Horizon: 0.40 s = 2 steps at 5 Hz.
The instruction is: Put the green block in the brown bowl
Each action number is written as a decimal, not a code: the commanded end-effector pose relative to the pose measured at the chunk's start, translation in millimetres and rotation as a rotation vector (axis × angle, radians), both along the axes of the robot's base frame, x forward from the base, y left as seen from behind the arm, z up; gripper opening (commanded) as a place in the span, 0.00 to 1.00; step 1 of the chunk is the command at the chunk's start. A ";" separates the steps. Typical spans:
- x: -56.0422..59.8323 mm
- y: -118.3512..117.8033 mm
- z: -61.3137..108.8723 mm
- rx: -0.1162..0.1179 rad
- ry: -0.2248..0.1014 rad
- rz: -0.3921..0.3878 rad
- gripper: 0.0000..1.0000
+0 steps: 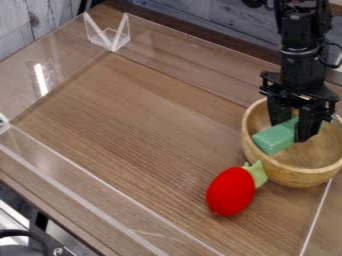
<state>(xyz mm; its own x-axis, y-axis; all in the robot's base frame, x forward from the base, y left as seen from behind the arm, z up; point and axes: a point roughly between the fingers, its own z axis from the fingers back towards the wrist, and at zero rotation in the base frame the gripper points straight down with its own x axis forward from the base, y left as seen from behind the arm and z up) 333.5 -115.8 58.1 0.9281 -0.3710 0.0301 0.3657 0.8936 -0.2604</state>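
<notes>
Nearest, at the bottom edge, a dark rounded object (24, 243) shows in the left corner, too cut off to identify. Just beyond it a clear plastic wall (80, 195) runs along the front and left of the bench (134, 120), whose top is brown wood-grain laminate. On that surface, toward the lower right, lies a red strawberry toy (233, 191) with a green stem (254, 171); the stem end points up and right and sits just beside the outer wall of the bowl (301, 172), possibly touching it.

The bowl, round, light brown and thick-walled, stands near the bench's right edge, partly cut by the frame. Inside it is the block (278, 136), a light green bar tilted with its lower end down in the bowl's hollow and its upper end between the dark fingers (317, 118) of the end effector (297, 120). The end effector points steeply downward, its fingertips below the level of the bowl's rim, and it is clamped on the block's upper part. Whether the block's lower end touches the bowl's floor cannot be told.

Above, the black arm (299, 35) rises straight out of the top of the frame. Farther back, at the upper left, a small clear plastic bracket (107, 32) stands at the far corner of the wall.
</notes>
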 end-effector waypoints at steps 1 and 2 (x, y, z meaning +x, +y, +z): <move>9.5 6.5 19.7 0.001 -0.061 -0.031 0.00; 14.7 2.6 23.7 0.016 -0.061 -0.010 0.00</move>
<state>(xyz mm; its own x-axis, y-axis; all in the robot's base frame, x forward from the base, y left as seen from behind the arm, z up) 340.2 -109.6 63.9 0.9244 -0.3806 0.0253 0.3755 0.8966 -0.2346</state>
